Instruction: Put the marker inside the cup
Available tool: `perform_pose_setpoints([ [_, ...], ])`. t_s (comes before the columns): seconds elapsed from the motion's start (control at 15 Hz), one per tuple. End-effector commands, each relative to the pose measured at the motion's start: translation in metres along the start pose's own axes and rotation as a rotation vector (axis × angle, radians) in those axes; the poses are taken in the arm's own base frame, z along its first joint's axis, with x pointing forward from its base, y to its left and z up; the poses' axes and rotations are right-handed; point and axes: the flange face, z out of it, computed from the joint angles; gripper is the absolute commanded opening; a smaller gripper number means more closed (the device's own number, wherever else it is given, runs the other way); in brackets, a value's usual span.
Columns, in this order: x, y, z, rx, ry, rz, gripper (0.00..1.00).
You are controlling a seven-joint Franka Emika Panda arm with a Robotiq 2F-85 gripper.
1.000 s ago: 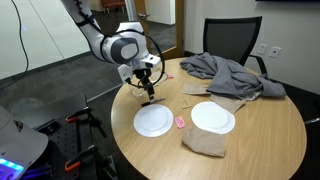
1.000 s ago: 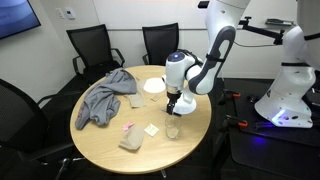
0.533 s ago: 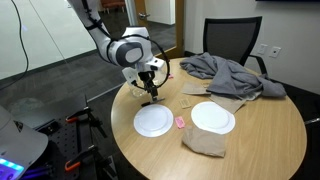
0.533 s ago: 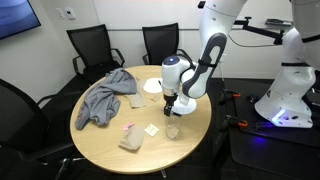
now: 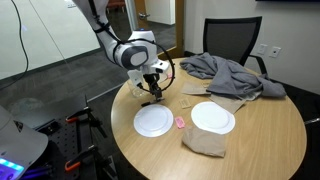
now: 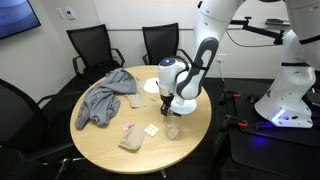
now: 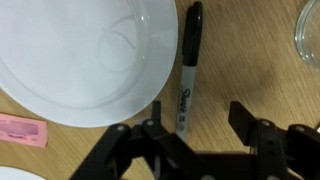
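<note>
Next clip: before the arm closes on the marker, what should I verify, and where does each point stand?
1. Gripper open: ok, jaws spread wide in the wrist view.
2. Marker lined up between the jaws: ok, roughly centred, lying flat on the table.
3. Marker clear of the plate: cannot tell; it lies right along the rim.
4. Fingers low enough to grip the marker: cannot tell.
5. Cup upright, ready to receive the marker: ok in an exterior view.

The marker [image 7: 187, 70] is black, the plate [image 7: 85, 55] white, the table [image 7: 250, 75] tan wood-grain.
</note>
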Motion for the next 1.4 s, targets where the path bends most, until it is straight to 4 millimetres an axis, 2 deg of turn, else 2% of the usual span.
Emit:
perform_pose_setpoints([
  [0.0, 0.008, 0.004, 0.006, 0.011, -0.006, 0.001, 0.55],
  [0.27, 0.011, 0.005, 0.010, 0.012, -0.006, 0.010, 0.20],
  [0.4, 0.013, 0.006, 0.008, 0.014, -0.002, 0.012, 0.05],
  [0.47, 0.013, 0.006, 0.008, 0.014, -0.002, 0.013, 0.00],
  [0.67, 0.011, 0.005, 0.000, 0.024, -0.005, 0.018, 0.03],
  [0.8, 0.007, 0.001, -0.014, 0.030, -0.005, 0.013, 0.03],
  [1.0, 0.002, -0.004, -0.046, 0.036, 0.000, -0.026, 0.03],
  [1.33, 0.003, -0.005, -0.113, 0.013, -0.025, -0.082, 0.03],
])
